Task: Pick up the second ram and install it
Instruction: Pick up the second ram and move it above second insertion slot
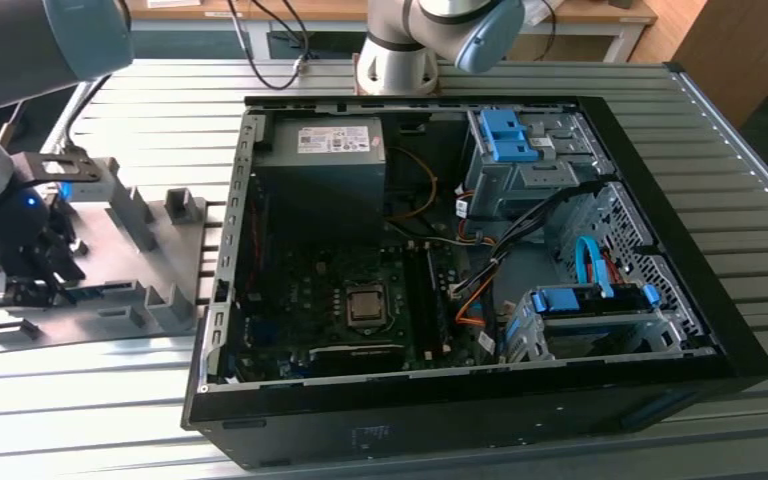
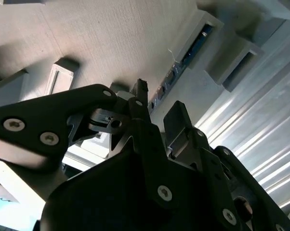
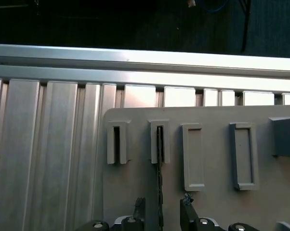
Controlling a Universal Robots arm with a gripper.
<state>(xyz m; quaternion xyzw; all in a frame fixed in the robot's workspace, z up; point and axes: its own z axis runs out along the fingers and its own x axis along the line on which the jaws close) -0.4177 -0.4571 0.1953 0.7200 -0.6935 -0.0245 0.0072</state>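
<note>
gripper (image 3: 163, 208): fingers spread apart | memory stick (image 3: 159, 154): flanked by both fingers, not clamped | seated in tray (image 3: 128, 187) slot

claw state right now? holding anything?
Claw: open, holding nothing. It sits astride the second ram, which stands on edge in a slot of the grey tray.

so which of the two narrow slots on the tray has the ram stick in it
The narrow slot beside the wider pockets: the second ram runs from it as a thin dark edge to between the tips of the open pincer.
</note>
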